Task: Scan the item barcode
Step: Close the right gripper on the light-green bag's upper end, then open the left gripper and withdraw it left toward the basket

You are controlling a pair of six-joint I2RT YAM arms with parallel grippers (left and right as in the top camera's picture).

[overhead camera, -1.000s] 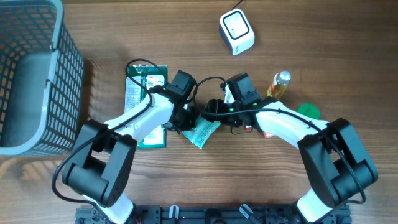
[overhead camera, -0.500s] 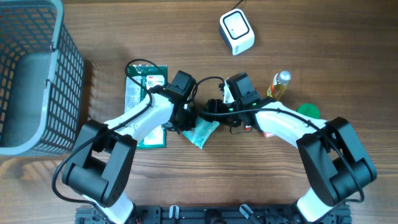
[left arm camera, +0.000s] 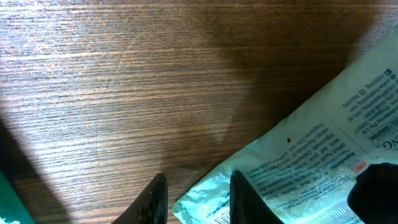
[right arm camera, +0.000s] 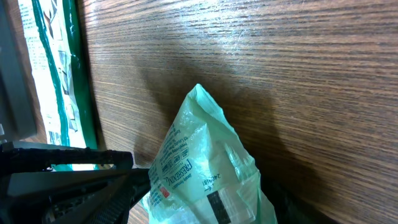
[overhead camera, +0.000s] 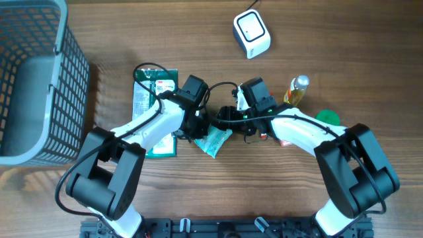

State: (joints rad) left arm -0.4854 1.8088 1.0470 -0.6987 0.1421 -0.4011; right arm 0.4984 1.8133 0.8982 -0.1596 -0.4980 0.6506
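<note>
A pale green printed packet hangs between both arms at the table's middle, lifted a little off the wood. My left gripper is shut on one corner of the packet, which nearly fills the narrow gap at my left gripper. My right gripper reaches in from the other side. In its wrist view the packet stands between the wide-set fingers of my right gripper, with a black bar mark facing the camera. The white scanner sits at the back.
A flat dark green package lies under the left arm. A small bottle and a green lid are beside the right arm. A grey plastic basket fills the left side.
</note>
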